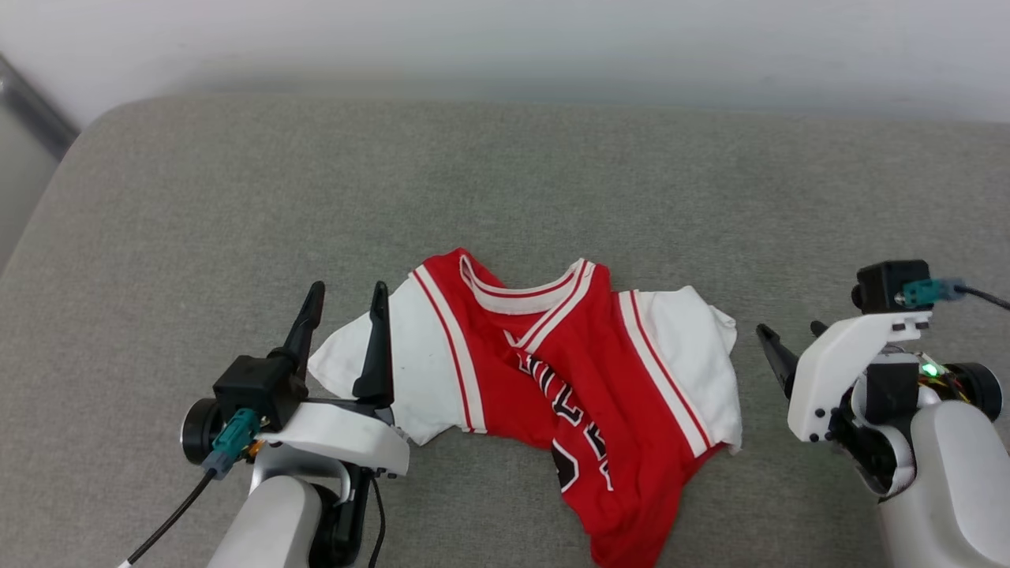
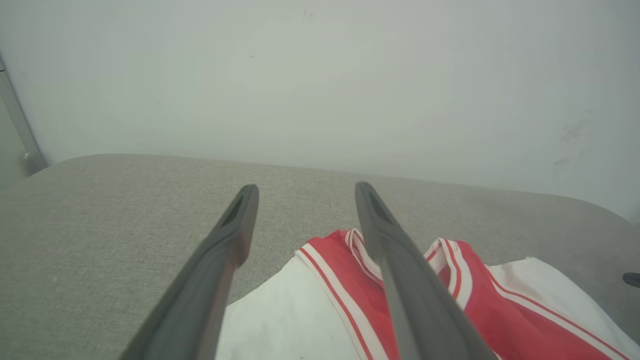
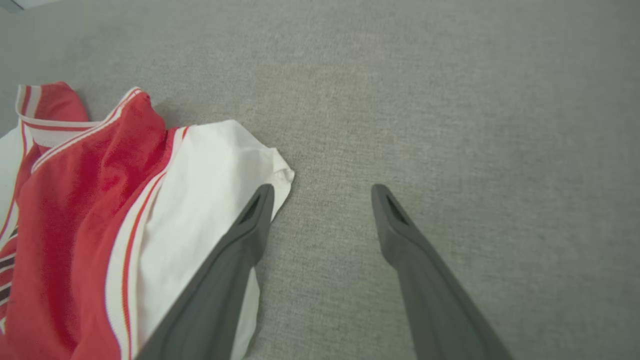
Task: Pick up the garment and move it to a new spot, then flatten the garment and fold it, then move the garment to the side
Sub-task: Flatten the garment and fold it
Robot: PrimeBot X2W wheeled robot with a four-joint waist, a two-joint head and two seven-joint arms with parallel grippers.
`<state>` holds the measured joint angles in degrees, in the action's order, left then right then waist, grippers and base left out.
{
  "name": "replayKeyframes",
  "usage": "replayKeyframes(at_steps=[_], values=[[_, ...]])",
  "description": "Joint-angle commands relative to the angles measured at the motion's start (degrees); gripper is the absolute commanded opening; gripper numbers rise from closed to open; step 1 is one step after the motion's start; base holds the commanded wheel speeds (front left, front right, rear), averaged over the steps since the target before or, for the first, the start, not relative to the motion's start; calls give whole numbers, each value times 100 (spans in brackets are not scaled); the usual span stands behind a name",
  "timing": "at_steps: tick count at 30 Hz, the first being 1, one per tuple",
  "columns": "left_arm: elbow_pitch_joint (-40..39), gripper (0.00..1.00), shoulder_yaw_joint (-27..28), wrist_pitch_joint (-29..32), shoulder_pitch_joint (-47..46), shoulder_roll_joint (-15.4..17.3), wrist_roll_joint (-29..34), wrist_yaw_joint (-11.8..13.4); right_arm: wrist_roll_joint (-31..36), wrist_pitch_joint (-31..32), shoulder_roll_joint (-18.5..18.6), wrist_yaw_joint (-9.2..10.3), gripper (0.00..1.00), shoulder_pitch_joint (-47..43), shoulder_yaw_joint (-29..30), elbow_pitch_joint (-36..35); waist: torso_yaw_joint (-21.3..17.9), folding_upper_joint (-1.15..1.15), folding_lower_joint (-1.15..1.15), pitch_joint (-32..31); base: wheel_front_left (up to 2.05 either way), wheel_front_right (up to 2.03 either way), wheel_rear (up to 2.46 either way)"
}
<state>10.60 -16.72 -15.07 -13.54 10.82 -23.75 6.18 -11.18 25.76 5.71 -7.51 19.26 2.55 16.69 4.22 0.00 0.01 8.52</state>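
Observation:
The garment [image 1: 568, 379], a red jersey with white sleeves, striped collar and black lettering, lies crumpled on the grey cushion [image 1: 505, 181], its chest creased and twisted. My left gripper [image 1: 349, 295] stands open over the garment's white left sleeve [image 2: 280, 320], nothing between its fingers [image 2: 235, 225]. My right gripper [image 1: 791, 330] is open just right of the other white sleeve [image 3: 200, 200], with its left finger [image 3: 250, 225] beside the sleeve's edge. Red fabric and the collar [image 2: 360, 250] show past the left gripper's right finger.
The grey cushion spreads wide to the back and both sides of the garment. A pale wall [image 1: 505, 39] runs behind it. At the far left is the cushion's rounded corner and a dark strip [image 1: 31, 110].

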Motion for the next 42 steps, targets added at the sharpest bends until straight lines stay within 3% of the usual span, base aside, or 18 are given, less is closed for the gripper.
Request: replayKeyframes(at_steps=[1,5,13,14,15,16,24,29,34,39,40,41,42], values=[[-19,100,6,-14,-99,-38,63,-41,-103,385,83,4,100,237,-96,149,252,0,-1,292,0,0,0],[11,100,43,-14,-257,-201,171,-147,-350,1321,245,4,100,627,-383,544,472,0,-1,521,0,0,0],[129,100,280,-14,-279,-445,354,-335,-687,1817,253,3,100,706,-765,1523,661,0,-1,690,0,0,0],[145,100,307,-14,-265,-469,371,-357,-744,1827,220,2,45,671,-796,1622,664,0,-1,681,0,0,0],[162,100,337,-14,-245,-485,390,-373,-791,1817,205,2,5,651,-836,1701,663,0,-1,664,0,0,0],[185,100,375,-14,-221,-495,397,-396,-854,1807,204,2,0,642,-880,1754,654,0,-1,639,0,0,0],[350,100,620,-14,10,-513,510,-479,-794,750,704,6,0,830,-836,1100,400,0,-1,267,0,0,0],[412,100,751,-15,201,-474,547,-486,-519,574,851,6,0,370,-254,423,152,0,-1,22,0,0,0],[446,100,818,-15,339,-448,527,-501,-255,865,660,5,0,-471,572,44,-2,0,-1,-105,0,0,0],[501,100,826,-15,407,-457,496,-498,-145,920,362,6,0,-1085,1034,303,-54,0,-1,-159,0,0,0],[512,100,828,-15,416,-453,479,-497,-184,843,276,5,40,-1137,1048,395,-65,0,-1,-167,0,0,0],[516,100,831,-15,429,-444,473,-495,-195,672,217,5,100,-1179,1044,459,-73,0,-1,-175,0,0,0],[526,100,831,-15,445,-440,464,-494,-178,472,191,5,100,-1190,999,487,-82,0,-1,-185,0,0,0]])
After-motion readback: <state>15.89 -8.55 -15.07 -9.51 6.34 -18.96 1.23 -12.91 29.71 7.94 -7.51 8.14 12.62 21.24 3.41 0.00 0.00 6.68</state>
